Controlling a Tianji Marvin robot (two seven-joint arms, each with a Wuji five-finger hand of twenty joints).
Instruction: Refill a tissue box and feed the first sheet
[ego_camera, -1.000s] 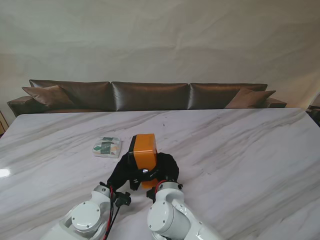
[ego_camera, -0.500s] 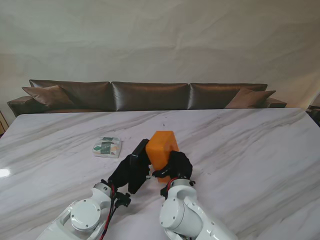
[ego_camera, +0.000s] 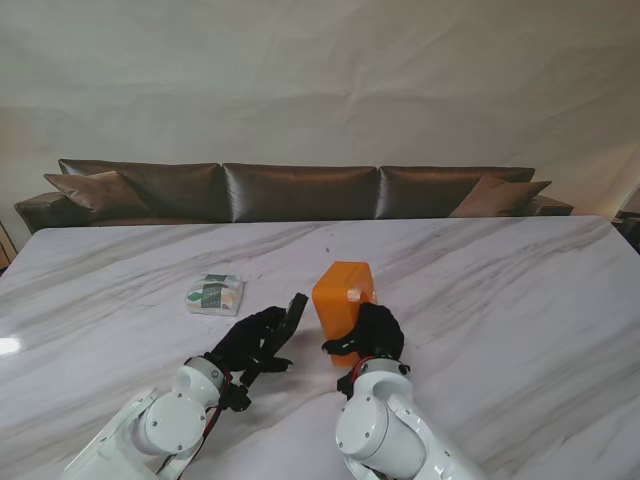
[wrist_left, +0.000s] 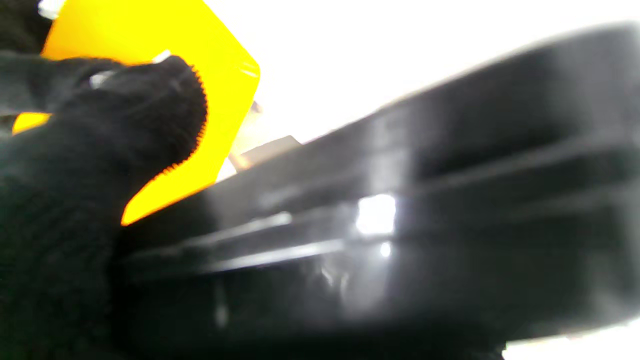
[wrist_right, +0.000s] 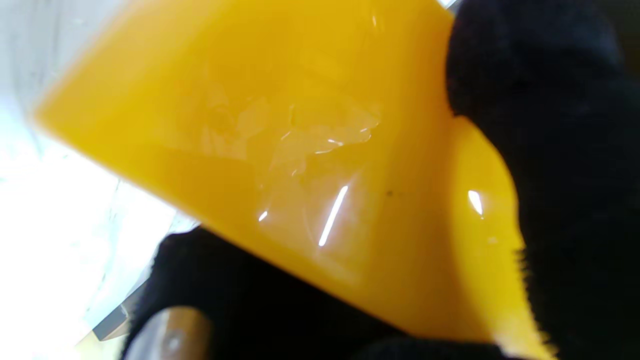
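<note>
The white marble tabletop with grey veins (ego_camera: 480, 290) fills most of the stand's view, and a long dark brown leather sofa (ego_camera: 300, 190) stands beyond its far edge against a pale wall.

Above the tabletop, near the middle and close to the robot, the orange plastic tissue box shell (ego_camera: 343, 292) is held tilted. The right robot hand in a black glove (ego_camera: 366, 335) grips it from the near side, fingers wrapped on its lower part. In the right wrist view the glossy orange wall (wrist_right: 310, 165) fills the frame, with black gloved fingers (wrist_right: 560, 150) pressed on its edge and another finger under it.

Just to the left, the left robot hand in a black glove (ego_camera: 252, 343) is closed on the flat black plastic base plate of the box (ego_camera: 292, 318), which it holds raised and slanted, its top edge near the orange shell but apart from it. In the left wrist view the black plate (wrist_left: 425, 215) crosses the frame, blurred, with a gloved finger (wrist_left: 145, 115) in front of the orange shell (wrist_left: 220, 85).

Farther left lies the small soft tissue pack with green print (ego_camera: 214, 294), flat on the tabletop, well apart from both hands.
</note>
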